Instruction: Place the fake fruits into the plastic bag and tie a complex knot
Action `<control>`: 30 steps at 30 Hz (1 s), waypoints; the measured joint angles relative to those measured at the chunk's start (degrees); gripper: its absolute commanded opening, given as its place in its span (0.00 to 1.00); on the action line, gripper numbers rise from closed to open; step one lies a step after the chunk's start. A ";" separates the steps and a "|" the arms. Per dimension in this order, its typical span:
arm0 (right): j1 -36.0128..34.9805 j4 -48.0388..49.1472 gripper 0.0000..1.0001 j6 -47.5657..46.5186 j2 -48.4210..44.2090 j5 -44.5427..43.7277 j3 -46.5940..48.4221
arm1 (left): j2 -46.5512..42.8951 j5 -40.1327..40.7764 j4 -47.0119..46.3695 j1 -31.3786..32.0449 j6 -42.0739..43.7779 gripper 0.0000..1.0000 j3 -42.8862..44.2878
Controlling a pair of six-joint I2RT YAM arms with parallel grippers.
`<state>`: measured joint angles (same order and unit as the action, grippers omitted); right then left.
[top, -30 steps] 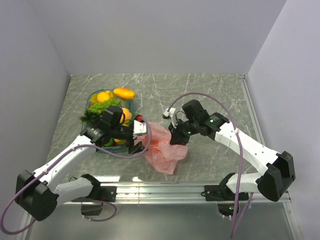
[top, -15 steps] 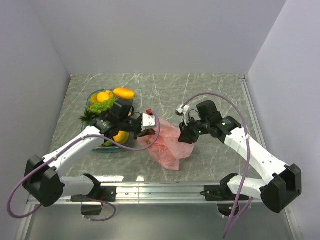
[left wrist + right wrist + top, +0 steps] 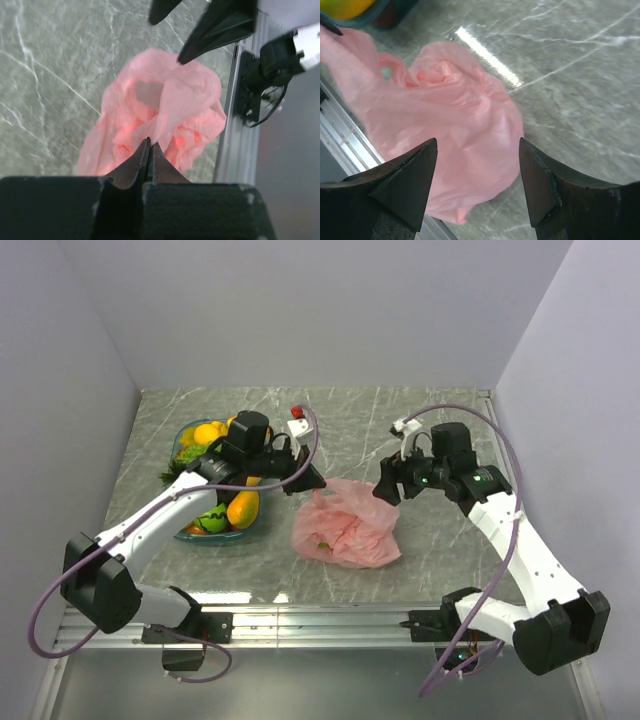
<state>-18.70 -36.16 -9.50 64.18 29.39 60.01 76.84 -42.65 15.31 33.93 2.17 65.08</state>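
I judge it barely started: most fruits (image 3: 243, 508) sit in the tray (image 3: 215, 538) at left, and the bag (image 3: 347, 530) lies untied mid-tabletop (image 3: 350, 430). My left fingers (image 3: 131, 171) are pressed together on its edge; my right fingers (image 3: 405, 186) are apart.

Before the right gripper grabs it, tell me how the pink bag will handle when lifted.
Probably floppy: the pink bag lies crumpled, so it should sag. Thin and translucent, likely light. Lumps showing through may shift, pulling one side down.

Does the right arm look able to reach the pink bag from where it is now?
Probably yes: the right tool is open and hovers over the plastic bag, with nothing between them.
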 measured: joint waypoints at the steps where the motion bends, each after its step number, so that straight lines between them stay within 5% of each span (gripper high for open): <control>1: 0.92 -0.35 0.72 0.07 -0.61 0.24 0.26 | 0.70 0.70 -0.09 0.00 -2.27 0.00 0.48; 6: 1.75 -1.36 0.75 -0.20 -1.92 3.58 6.23 | 4.59 4.09 -1.09 0.00 -13.27 0.00 4.94; 9: 1.73 1.03 0.94 -0.26 -4.74 5.42 6.40 | 6.34 3.87 -2.54 0.00 -19.52 0.00 6.49; 14: -2.21 9.44 0.97 -2.01 -11.61 3.02 -1.66 | 9.35 0.11 -5.49 0.00 -27.80 0.00 7.50; 22: -8.76 21.00 0.98 -7.32 -9.29 -6.88 -11.21 | 12.61 -8.39 -10.99 0.00 -38.05 0.00 9.29; 24: -10.32 22.80 0.87 -9.31 -8.46 -9.94 -12.87 | 12.70 -10.29 -13.51 0.00 -41.03 0.00 9.29; 25: -10.86 23.37 0.56 -10.12 -7.93 -10.84 -13.25 | 12.70 -10.95 -14.82 0.00 -42.38 0.00 9.29; 28: -11.30 24.46 0.00 -11.69 -6.25 -13.29 -13.18 | 12.68 -12.15 -17.86 0.00 -44.87 0.02 9.33; 30: -10.95 24.39 0.00 -11.17 -5.81 -13.64 -12.83 | 12.44 -11.58 -17.68 -0.20 -44.13 0.24 9.40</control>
<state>-29.65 -11.77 -20.67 58.37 15.75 47.18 89.27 -54.24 -2.37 33.74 -41.95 74.48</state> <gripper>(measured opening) 0.049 0.077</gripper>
